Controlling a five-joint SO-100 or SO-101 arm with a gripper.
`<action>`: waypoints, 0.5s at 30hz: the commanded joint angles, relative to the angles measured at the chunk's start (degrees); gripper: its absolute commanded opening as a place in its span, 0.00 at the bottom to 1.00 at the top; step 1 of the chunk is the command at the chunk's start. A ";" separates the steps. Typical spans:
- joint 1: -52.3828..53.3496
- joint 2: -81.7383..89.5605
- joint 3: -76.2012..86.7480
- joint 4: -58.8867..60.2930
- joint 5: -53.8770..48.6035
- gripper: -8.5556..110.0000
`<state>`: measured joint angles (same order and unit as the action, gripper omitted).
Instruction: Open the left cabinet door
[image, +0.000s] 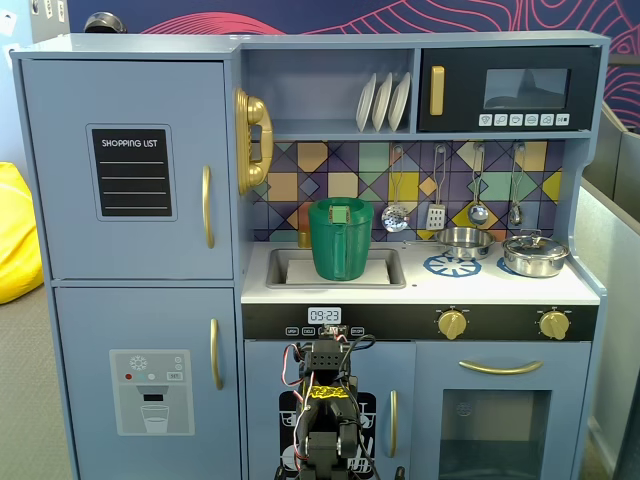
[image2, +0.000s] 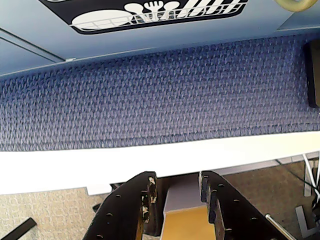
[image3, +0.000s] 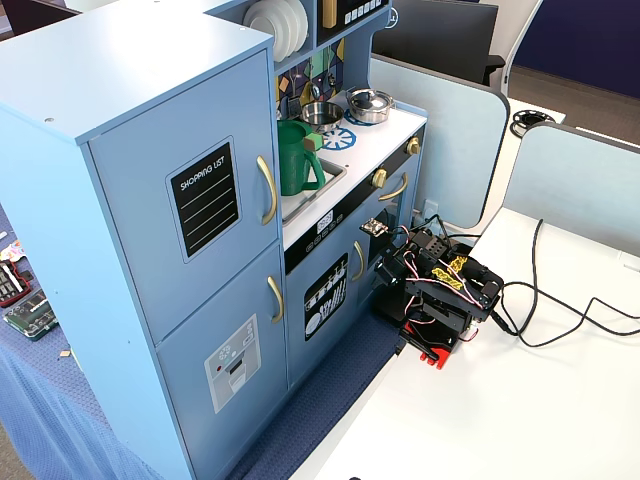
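Observation:
The left cabinet door (image: 130, 170) is the large blue-grey door with the black "SHOPPING LIST" panel and a vertical gold handle (image: 207, 207). It is closed at the kitchen's upper left. It also shows in the other fixed view (image3: 190, 220), with its handle (image3: 267, 190). My arm (image: 328, 410) sits folded low in front of the kitchen's lower middle, far below and right of that handle. It also shows folded on the white table (image3: 435, 290). In the wrist view my gripper (image2: 177, 176) is open and empty, its jaws a little apart. The left door is out of that view.
The closed water-dispenser door (image: 150, 385) is below the left door. The dishware-graphic door (image2: 160, 12) is just ahead of the gripper, above a blue mat (image2: 160, 95) and the white table (image2: 75, 165). A green pitcher (image: 341, 240) stands in the sink. Cables (image3: 560, 320) trail right.

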<state>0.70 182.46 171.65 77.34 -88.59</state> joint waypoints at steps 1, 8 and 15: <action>-2.20 -0.35 0.09 10.46 1.76 0.07; -2.02 -0.35 0.09 10.46 2.02 0.07; -5.27 -0.35 0.09 7.21 6.06 0.07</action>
<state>-1.93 182.46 171.65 77.34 -86.48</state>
